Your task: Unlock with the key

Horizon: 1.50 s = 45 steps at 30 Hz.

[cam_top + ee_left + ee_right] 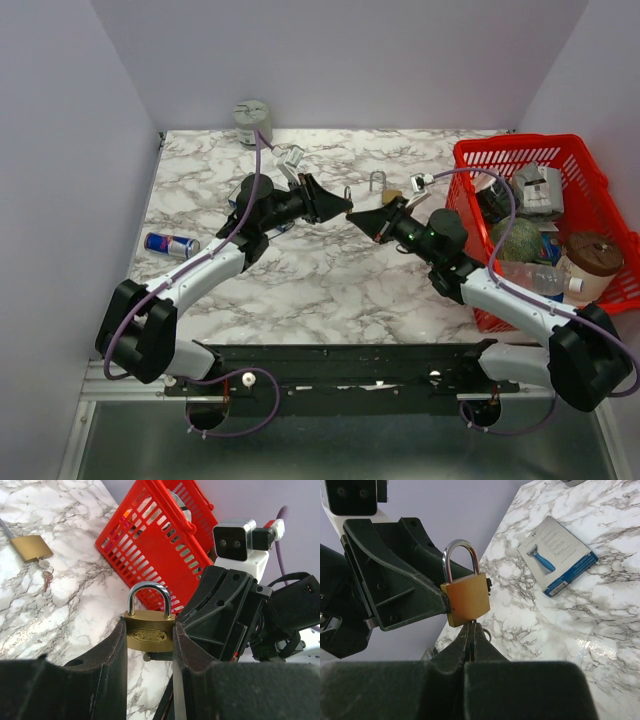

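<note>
**Item:** brass padlock with a steel shackle [149, 631], held above the white marbled tabletop [330, 285] at mid-table.

**Holder:** left gripper [338, 205], its fingers clamped on the lock's two side faces. The shackle is uppermost in both wrist views.

**Tool:** right gripper [471, 628], fingers pinched together and touching the lock's underside. They are apparently closed on the small metal key [147, 656], which is mostly hidden.

**Governing relation:** the lock sits directly above the right fingertips, so the key enters along the lock's long axis. Any turn would be about that axis.

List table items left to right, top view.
can → grey cylinder → loose padlock → basket
</note>
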Each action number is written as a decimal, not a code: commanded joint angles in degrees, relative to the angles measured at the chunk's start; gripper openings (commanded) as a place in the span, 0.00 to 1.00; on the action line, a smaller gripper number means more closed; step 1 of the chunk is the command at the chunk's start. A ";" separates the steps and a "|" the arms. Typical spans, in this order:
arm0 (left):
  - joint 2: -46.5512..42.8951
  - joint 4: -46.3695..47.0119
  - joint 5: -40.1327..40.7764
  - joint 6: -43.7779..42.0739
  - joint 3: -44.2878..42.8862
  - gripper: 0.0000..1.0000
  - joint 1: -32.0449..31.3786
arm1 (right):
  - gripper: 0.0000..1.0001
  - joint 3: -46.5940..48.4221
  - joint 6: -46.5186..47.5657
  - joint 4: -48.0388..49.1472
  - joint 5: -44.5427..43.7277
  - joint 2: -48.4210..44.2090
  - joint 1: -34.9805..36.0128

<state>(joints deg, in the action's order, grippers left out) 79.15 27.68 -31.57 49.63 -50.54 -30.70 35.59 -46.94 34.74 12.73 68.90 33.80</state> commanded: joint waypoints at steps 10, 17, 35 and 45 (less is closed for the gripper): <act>-3.31 0.35 -18.08 -0.94 -0.17 0.00 -6.22 | 0.01 1.06 -2.10 5.69 -2.36 -3.60 -3.21; -3.66 8.26 -22.04 3.19 0.97 0.00 -6.65 | 0.01 0.53 -2.81 6.22 -0.96 -5.09 -3.83; -3.75 -3.77 -15.19 -1.99 0.09 0.00 -4.99 | 0.21 1.94 9.22 -15.13 1.33 -13.51 -4.27; -4.27 -12.64 -14.39 -11.03 -0.61 0.00 -3.40 | 0.81 -0.45 14.76 -31.20 5.72 -26.71 -4.36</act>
<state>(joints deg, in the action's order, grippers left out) 76.82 20.91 -41.50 45.34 -50.94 -34.00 33.54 -36.56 11.11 17.72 46.15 29.67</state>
